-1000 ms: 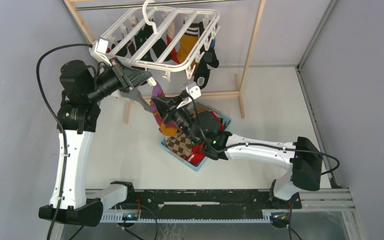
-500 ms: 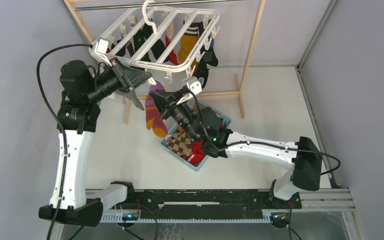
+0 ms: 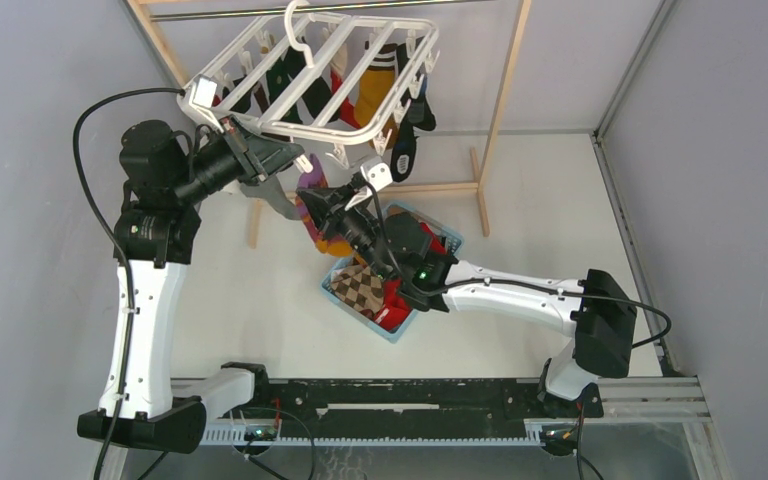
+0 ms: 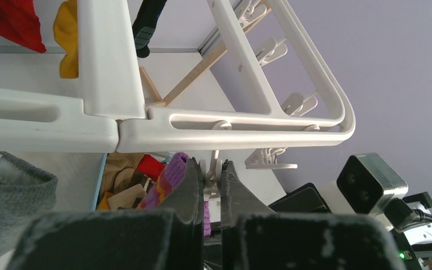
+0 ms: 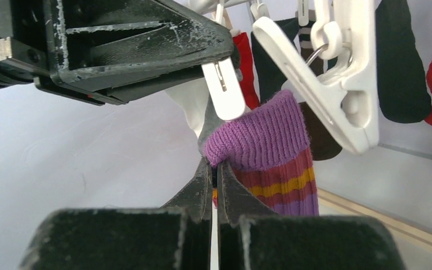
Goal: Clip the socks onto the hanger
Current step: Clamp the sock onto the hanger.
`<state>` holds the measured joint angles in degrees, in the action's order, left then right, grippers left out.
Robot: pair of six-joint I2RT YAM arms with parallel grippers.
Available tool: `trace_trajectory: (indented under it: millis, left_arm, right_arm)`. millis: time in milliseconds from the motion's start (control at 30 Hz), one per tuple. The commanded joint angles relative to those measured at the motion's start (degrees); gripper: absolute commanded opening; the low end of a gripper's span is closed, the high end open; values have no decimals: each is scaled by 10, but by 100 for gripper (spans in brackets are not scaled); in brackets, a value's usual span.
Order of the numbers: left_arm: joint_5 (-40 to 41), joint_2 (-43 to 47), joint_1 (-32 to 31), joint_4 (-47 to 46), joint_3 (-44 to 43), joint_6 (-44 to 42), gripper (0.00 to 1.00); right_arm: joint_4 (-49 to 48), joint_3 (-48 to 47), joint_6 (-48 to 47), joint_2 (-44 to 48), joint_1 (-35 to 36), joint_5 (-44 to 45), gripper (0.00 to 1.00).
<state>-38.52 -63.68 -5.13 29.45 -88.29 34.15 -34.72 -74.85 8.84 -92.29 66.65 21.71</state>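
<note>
Purple-striped sock [image 5: 259,140] is hanging just under the near rail of the hanger [image 4: 230,132]. Your right pincer [image 5: 214,169] is clamping the sock's cuff edge directly below a white clip [image 5: 225,93]. Your left pincer [image 4: 211,164] is squeezing that clip. Other socks [image 3: 375,85] are hanging clipped farther along, and more are lying in the blue basket [image 3: 328,288].

White table [image 3: 260,300] bears blue basket [image 3: 358,313]; wooden rack [image 3: 440,186] behind.
</note>
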Motion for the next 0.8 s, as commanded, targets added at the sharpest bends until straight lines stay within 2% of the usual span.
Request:
trace_trajectory:
  millis: [0,767]
  left_arm:
    - [-19,15,-5,20,-20,5,0]
    - [-18,11,-4,26,-16,-8,0]
  right_arm:
    - [-14,-34,-9,7,-9,-10,0]
    - [-19,-53,-19,3,-7,-19,0]
